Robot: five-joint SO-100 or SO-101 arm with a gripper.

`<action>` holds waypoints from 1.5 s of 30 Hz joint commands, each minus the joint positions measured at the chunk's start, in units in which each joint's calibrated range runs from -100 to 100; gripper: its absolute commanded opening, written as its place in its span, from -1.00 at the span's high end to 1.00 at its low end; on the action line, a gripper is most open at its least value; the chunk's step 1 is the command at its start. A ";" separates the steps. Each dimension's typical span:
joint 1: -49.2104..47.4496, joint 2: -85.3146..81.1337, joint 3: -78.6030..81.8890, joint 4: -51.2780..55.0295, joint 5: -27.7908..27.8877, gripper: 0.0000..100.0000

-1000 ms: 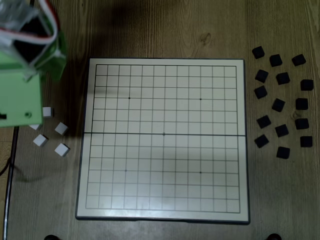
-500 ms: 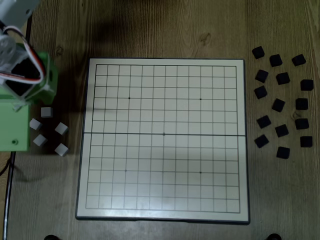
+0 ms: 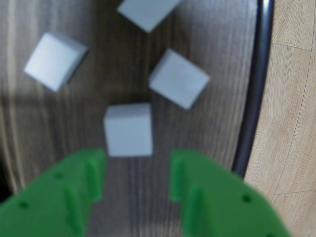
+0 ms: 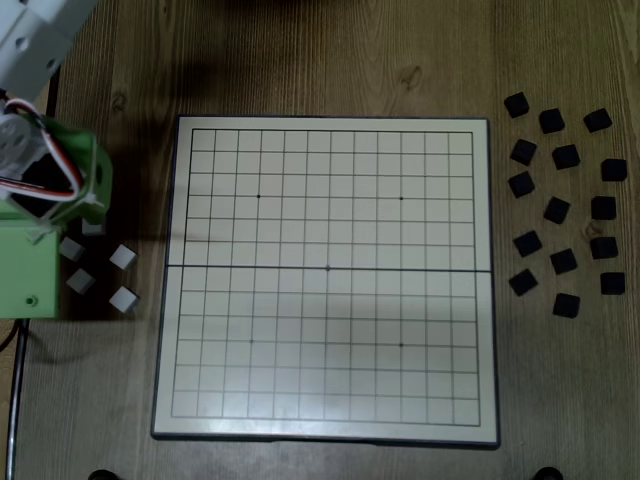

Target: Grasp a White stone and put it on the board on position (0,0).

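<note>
In the wrist view my green gripper (image 3: 137, 158) is open, its two fingers (image 3: 79, 182) rising from the bottom edge. A White stone (image 3: 128, 129) lies on the wood just ahead of the gap between them, not held. Three more white stones (image 3: 178, 78) lie beyond it. In the fixed view the green arm head (image 4: 35, 250) hangs over the left table edge, beside the cluster of white stones (image 4: 122, 257) and covering part of it. The board (image 4: 400, 310) is empty. Its centre dot, position (0,0) (image 4: 328, 268), sits on the middle seam.
Several black stones (image 4: 556, 210) are scattered right of the board in the fixed view. The table's dark metal edge (image 3: 254, 98) runs close to the right of the gripper in the wrist view, with pale floor beyond it.
The arm head has moved down the fixed picture and lowered onto the white stone cluster, now hiding part of it. Stones and board have not moved.
</note>
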 commanded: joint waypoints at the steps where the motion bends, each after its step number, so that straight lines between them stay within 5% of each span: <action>1: 0.30 -2.62 -4.63 -0.60 0.20 0.77; 45: -1.34 -1.86 1.46 -3.66 -0.54 0.70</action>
